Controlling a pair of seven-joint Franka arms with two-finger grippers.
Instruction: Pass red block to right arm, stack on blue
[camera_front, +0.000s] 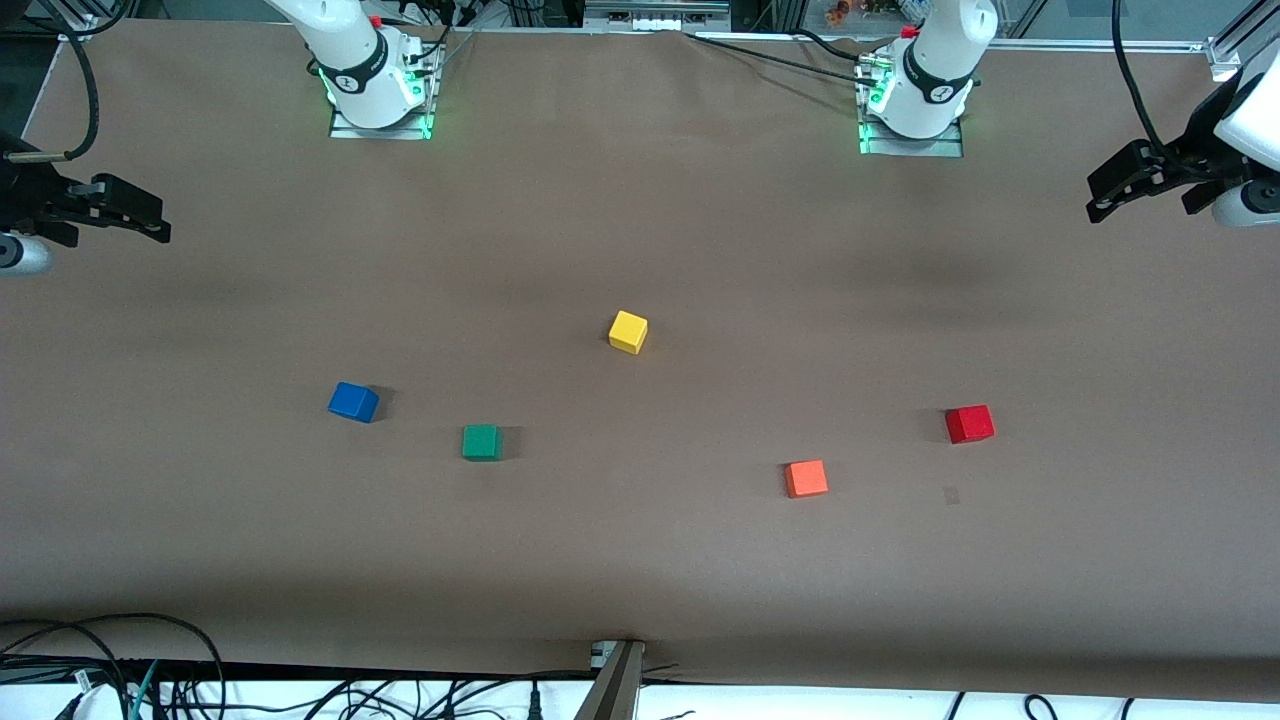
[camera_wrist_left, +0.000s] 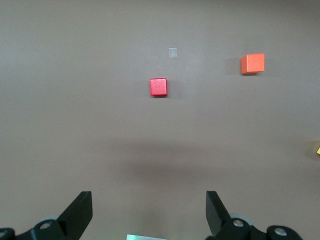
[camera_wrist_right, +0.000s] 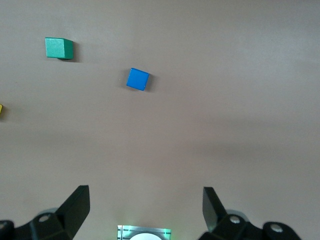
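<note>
The red block (camera_front: 969, 424) lies on the brown table toward the left arm's end; it also shows in the left wrist view (camera_wrist_left: 158, 87). The blue cube (camera_front: 353, 402) lies toward the right arm's end and shows in the right wrist view (camera_wrist_right: 137, 79). My left gripper (camera_front: 1098, 203) hangs open and empty high over the table's edge at its own end; its jaws (camera_wrist_left: 149, 205) stand wide apart. My right gripper (camera_front: 155, 225) hangs open and empty over its end of the table, jaws (camera_wrist_right: 146, 202) wide apart.
A yellow cube (camera_front: 628, 331) lies mid-table. A green cube (camera_front: 481, 442) lies beside the blue one, nearer the front camera. An orange cube (camera_front: 806, 478) lies beside the red block, nearer the front camera. Both arm bases (camera_front: 372, 80) (camera_front: 925, 95) stand along the table's back edge.
</note>
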